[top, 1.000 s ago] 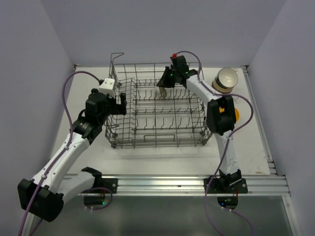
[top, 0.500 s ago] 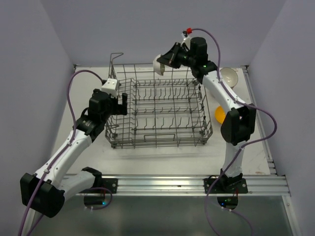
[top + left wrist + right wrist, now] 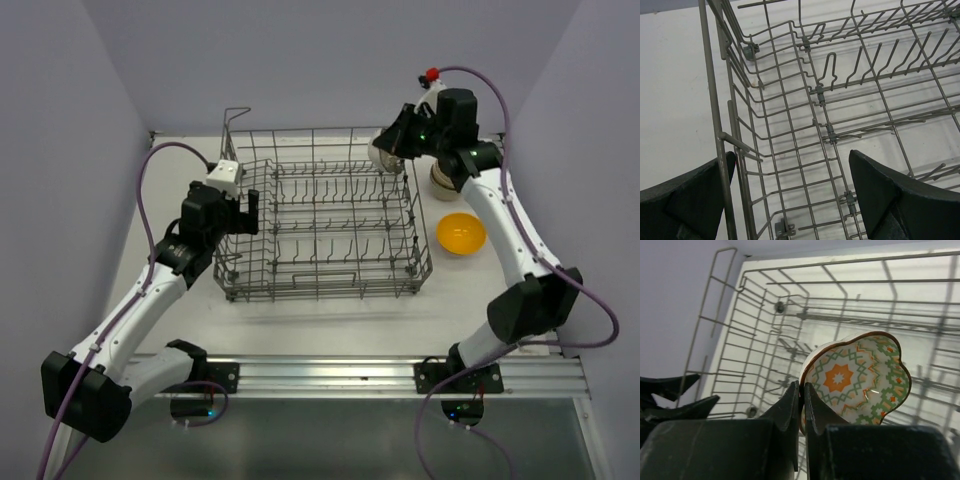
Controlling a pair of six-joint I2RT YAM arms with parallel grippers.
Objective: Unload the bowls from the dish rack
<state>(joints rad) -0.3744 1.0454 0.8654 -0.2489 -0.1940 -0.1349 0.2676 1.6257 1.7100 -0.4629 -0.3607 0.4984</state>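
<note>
While it hangs above the far right corner of the dish rack [image 3: 320, 215], clear of the wires, the patterned bowl [image 3: 855, 380] is turned on its side. The right wrist view looks into its scalloped white inside with an orange star and green zigzags. The right gripper [image 3: 801, 395] is clamped on the bowl's rim, its two dark fingers pressed together on the thin wall. Right of the rack, a yellow bowl [image 3: 461, 233] sits upright on the white table [image 3: 300, 320]. Just behind it a cream bowl [image 3: 441, 184] shows partly from under the right arm. The left gripper [image 3: 247, 208] hovers at the rack's left wall with its jaws wide apart. One finger [image 3: 685, 200] is outside the wall wires and the other is over the rack's floor, and it holds nothing.
</note>
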